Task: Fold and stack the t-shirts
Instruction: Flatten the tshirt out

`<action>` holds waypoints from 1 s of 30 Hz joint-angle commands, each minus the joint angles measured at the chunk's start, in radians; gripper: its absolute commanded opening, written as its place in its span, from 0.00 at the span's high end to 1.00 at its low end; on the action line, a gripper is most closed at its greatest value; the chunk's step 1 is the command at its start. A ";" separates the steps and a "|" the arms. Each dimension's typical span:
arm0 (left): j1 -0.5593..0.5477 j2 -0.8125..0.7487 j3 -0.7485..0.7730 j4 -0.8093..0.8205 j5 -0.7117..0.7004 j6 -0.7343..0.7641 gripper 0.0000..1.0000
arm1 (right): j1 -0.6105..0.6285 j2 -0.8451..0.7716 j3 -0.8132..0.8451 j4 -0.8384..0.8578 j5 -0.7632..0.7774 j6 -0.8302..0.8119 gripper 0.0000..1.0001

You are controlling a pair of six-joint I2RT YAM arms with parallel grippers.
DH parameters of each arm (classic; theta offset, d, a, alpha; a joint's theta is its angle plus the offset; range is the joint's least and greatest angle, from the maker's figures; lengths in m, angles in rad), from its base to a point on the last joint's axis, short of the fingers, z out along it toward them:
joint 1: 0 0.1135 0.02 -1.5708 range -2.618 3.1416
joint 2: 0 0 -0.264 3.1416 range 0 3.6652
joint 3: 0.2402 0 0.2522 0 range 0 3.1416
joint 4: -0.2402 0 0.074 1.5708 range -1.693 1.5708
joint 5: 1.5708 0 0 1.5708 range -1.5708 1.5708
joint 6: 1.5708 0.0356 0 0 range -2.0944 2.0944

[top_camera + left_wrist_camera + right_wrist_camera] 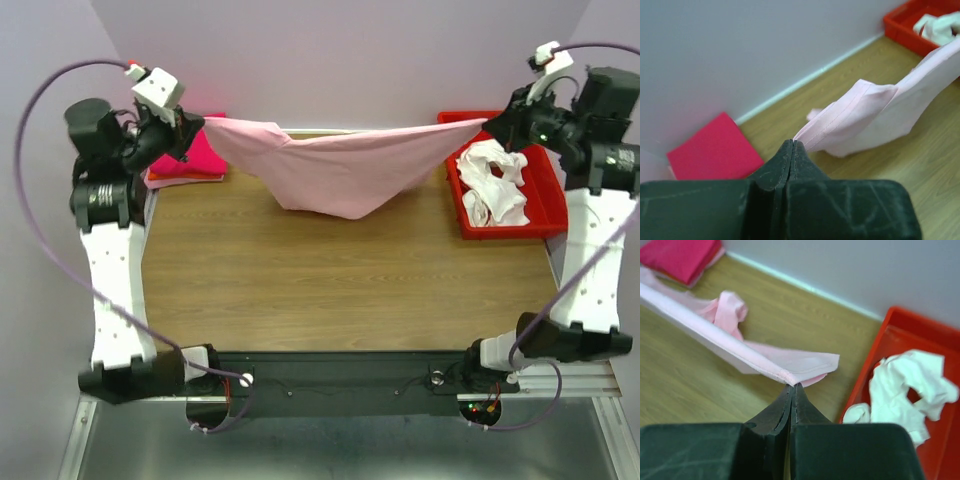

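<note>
Two arms, left point(115, 260) and right point(598, 240), hold one light pink t-shirt point(335, 170) stretched between them over the far half of the surface point(340, 300). Left jaws are clamped on its left end and right jaws on its right end. The shirt's top edge runs taut. Its middle sags in a broad V, and the lowest fold reaches the wood.

One red tray point(512, 231) sits at the far right corner. It holds crumpled white t-shirts point(492, 182), loosely heaped, with bare tray floor showing around them. One folded hot pink stack point(192, 158) lies at the far left corner, just beside the left jaws, with a salmon edge showing under it.

Left wrist view: jaws pressed together, pinching a stitched edge of the light pink t-shirt. The cloth runs away to the right toward the red tray, partly off the wood. The hot pink stack lies flat at the foot of the back wall.

Right wrist view: jaws together on a folded corner of the same shirt. The cloth stretches left as a narrow band, with a bunched sleeve resting on the surface. The tray is just right of the jaws, with the white heap inside.
</note>
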 commanded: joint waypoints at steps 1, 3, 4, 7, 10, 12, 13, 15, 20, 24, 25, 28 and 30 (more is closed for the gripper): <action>0.004 -0.220 0.052 0.110 -0.057 -0.107 1.00 | -0.001 -0.128 0.114 -0.002 0.036 0.035 0.99; 0.006 -0.324 0.056 0.128 -0.094 -0.145 1.00 | -0.001 -0.197 0.149 -0.001 0.070 0.032 0.99; 0.004 -0.355 0.060 0.135 -0.110 -0.156 1.00 | -0.001 -0.221 0.157 -0.002 0.079 0.029 0.99; 0.004 -0.476 0.079 0.133 -0.186 -0.185 1.00 | -0.001 -0.335 0.171 0.012 0.122 0.029 0.99; 0.004 -0.585 0.090 0.138 -0.255 -0.193 1.00 | -0.001 -0.439 0.177 0.030 0.177 0.033 0.99; 0.006 -0.624 0.112 0.133 -0.304 -0.199 1.00 | -0.001 -0.499 0.183 0.041 0.207 0.030 1.00; 0.006 -0.648 0.121 0.116 -0.314 -0.198 1.00 | -0.001 -0.510 0.184 0.041 0.231 0.027 0.99; 0.006 -0.659 0.148 0.077 -0.328 -0.191 1.00 | -0.001 -0.541 0.168 0.041 0.247 0.021 1.00; 0.006 -0.664 0.081 0.055 -0.324 -0.164 1.00 | -0.001 -0.553 0.022 0.064 0.253 0.004 0.99; 0.006 -0.635 -0.067 0.099 -0.292 -0.162 1.00 | -0.001 -0.535 -0.157 0.136 0.170 -0.014 1.00; 0.006 -0.632 -0.103 0.115 -0.285 -0.165 1.00 | -0.001 -0.535 -0.203 0.154 0.155 -0.011 0.99; 0.004 -0.604 -0.253 0.190 -0.249 -0.165 1.00 | -0.001 -0.513 -0.370 0.228 0.109 0.000 0.99; 0.006 -0.575 -0.352 0.228 -0.226 -0.159 1.00 | -0.001 -0.475 -0.446 0.283 0.092 0.004 0.99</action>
